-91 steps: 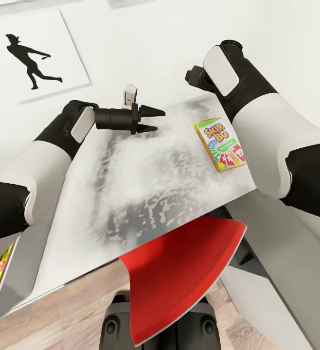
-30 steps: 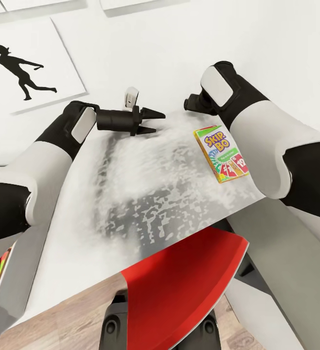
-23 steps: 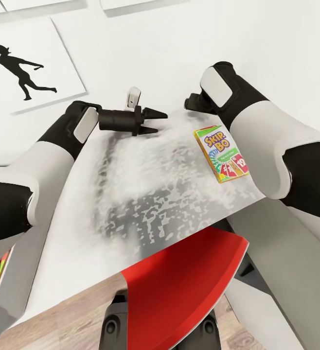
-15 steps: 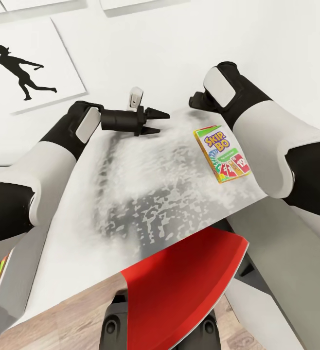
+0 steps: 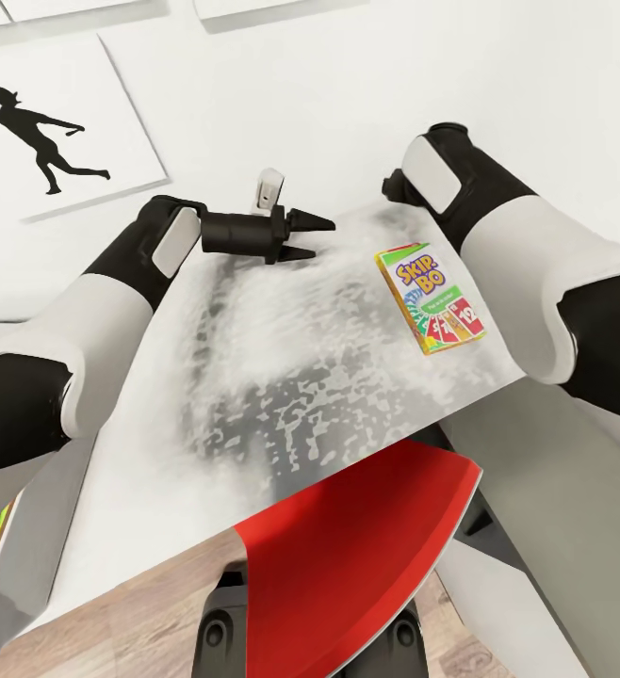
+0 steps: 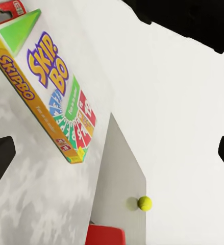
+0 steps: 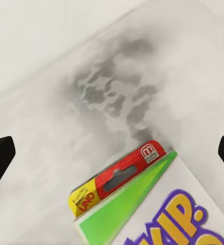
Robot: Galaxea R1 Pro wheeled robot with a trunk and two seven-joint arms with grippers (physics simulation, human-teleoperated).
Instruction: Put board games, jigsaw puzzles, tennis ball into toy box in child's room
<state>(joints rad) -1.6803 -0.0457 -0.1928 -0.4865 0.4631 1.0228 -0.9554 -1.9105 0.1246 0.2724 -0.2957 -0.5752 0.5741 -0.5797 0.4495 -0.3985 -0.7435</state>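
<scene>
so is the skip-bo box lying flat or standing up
Lying flat. The Skip-Bo box rests face up on the mottled grey-white surface, its printed front fully visible from the head view, with the left gripper apart from it.

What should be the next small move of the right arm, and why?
Probably lower the right gripper onto the Skip-Bo board game and close on its edge. The box lies flat on the mottled grey-white surface, free of both grippers. The right wrist view looks down on its red-tabbed end between open fingers. The left gripper is open and farther away.
</scene>
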